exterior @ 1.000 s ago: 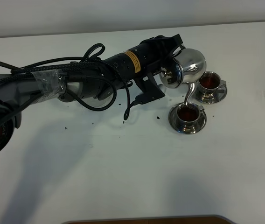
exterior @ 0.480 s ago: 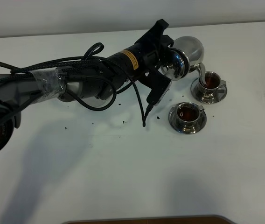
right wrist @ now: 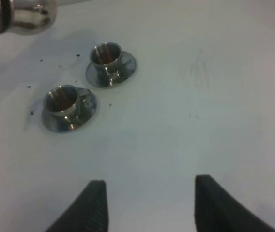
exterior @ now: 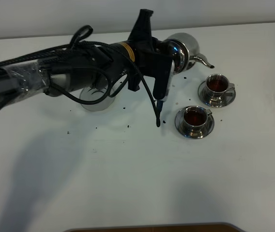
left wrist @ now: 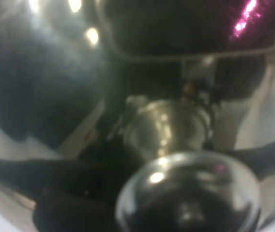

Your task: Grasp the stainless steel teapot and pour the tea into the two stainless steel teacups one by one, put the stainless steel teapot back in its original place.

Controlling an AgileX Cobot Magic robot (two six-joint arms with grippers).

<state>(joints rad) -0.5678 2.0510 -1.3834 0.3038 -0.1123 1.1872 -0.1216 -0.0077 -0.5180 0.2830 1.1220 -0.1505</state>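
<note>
My left gripper [exterior: 169,52] is shut on the stainless steel teapot [exterior: 185,44] and holds it in the air behind the cups, its spout [exterior: 203,60] pointing right and clear of them. The pot's mirror body and lid knob [left wrist: 186,193] fill the left wrist view. Two steel teacups on saucers hold dark tea: the far one [exterior: 217,87] [right wrist: 106,60] and the near one [exterior: 194,118] [right wrist: 67,106]. The round steel coaster [exterior: 95,99] lies partly under the left arm. My right gripper [right wrist: 149,208] is open and empty, high over the table to the right of the cups.
The left arm's black cable [exterior: 157,108] hangs down close to the near cup. Dark specks [exterior: 128,126] dot the white table. The table's back edge [exterior: 253,23] meets the wall behind the teapot. The teapot's edge [right wrist: 21,14] shows in the right wrist view.
The teapot went from pouring into the near cup to pouring into the far cup. It has now swung back and left, tipped up, with the spout off both cups.
</note>
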